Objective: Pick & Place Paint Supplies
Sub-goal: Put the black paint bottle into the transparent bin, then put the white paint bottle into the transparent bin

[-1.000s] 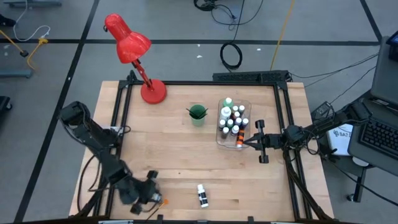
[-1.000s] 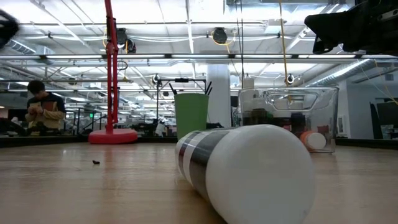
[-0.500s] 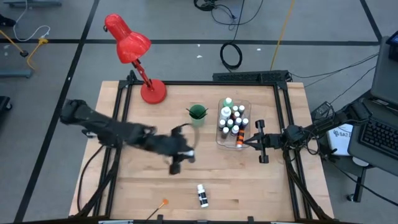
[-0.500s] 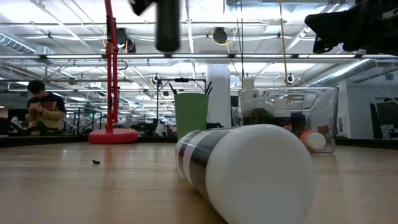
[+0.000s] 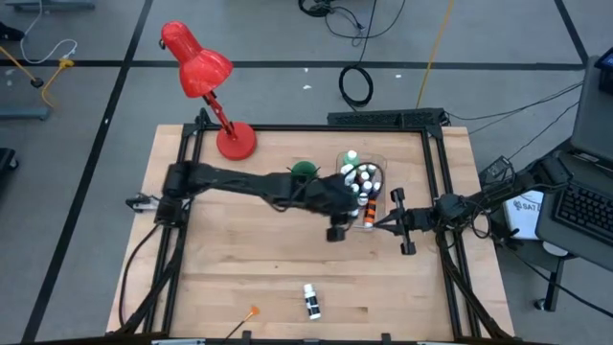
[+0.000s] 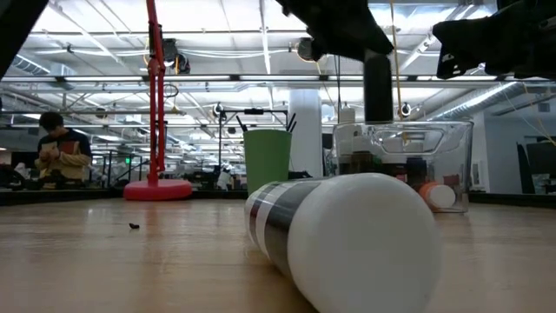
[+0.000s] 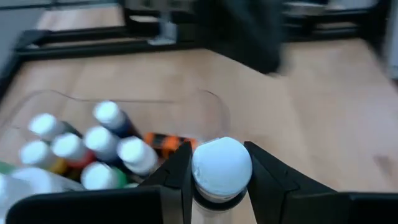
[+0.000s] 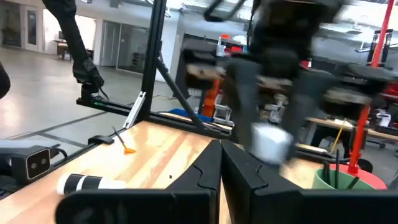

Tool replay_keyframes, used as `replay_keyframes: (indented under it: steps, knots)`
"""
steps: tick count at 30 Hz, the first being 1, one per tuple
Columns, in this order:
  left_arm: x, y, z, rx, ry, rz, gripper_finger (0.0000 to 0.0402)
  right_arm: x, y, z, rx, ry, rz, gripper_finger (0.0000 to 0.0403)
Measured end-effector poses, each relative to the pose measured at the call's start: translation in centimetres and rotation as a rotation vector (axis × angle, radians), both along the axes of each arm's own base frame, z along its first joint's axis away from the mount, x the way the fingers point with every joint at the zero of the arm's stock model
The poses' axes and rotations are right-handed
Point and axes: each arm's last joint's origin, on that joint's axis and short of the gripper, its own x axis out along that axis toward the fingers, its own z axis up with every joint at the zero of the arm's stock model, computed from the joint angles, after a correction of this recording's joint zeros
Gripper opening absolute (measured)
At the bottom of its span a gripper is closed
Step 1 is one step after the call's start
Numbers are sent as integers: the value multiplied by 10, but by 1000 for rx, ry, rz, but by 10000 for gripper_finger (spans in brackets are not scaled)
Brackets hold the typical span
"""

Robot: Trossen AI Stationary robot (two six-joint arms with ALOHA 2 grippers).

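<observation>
Wooden table (image 5: 239,259) with red lamp (image 5: 235,142), green cup (image 5: 305,174), clear bin (image 5: 341,213), one lying bottle (image 5: 310,301)

The clear bin (image 5: 343,217) is the landmark. Inside it, upright white-capped bottles (image 5: 360,184) crowd most of the room, leaving a gap only at its near end, where an orange bottle (image 7: 163,142) lies. The left claw (image 7: 219,167), clamped on a white-capped bottle (image 7: 221,167), hangs over that end. The right claw (image 5: 375,220), shut, blocks the bin's right side. The green cup (image 5: 305,175) stands just left. The surface (image 5: 230,268) nearer than the bin is open, save one lying bottle (image 5: 310,300) and a small orange-tipped brush.
</observation>
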Motion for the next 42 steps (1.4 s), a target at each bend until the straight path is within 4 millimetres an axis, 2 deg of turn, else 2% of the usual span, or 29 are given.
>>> replay_keyframes:
  steps: [6, 15, 20, 26, 28, 30, 33, 36, 39, 42]
  knots:
    - [21, 16, -18, 32, 5, 53, 100, 0, 0, 0, -4, -1, -1, 4]
    - [37, 35, -60, 7, 61, 60, 100, 0, 0, 1, -4, -7, -4, 4]
    - [43, 40, -83, 7, 102, 69, 100, 0, 0, 1, -5, -7, -4, 4]
    - [46, 40, -93, 11, 110, 67, 100, 0, 0, 1, -21, -12, -8, 4]
    - [47, 40, -94, -11, 108, 83, 101, 0, 0, 1, -20, -12, -7, 4]
    - [47, 40, -94, -20, 109, 90, 123, 0, 0, 1, -15, -10, -6, 4]
    - [46, 40, -95, -22, 121, 91, 196, 0, 0, 1, -13, -8, -6, 4]
    - [39, 40, -83, -22, 146, 90, 264, 0, 0, 0, -13, -7, -6, 4]
    - [26, 36, -54, -15, 144, 81, 313, 0, 0, 0, -13, -7, -6, 4]
    - [3, 31, -13, -45, 151, 89, 341, 0, 0, 0, -14, -3, -5, 4]
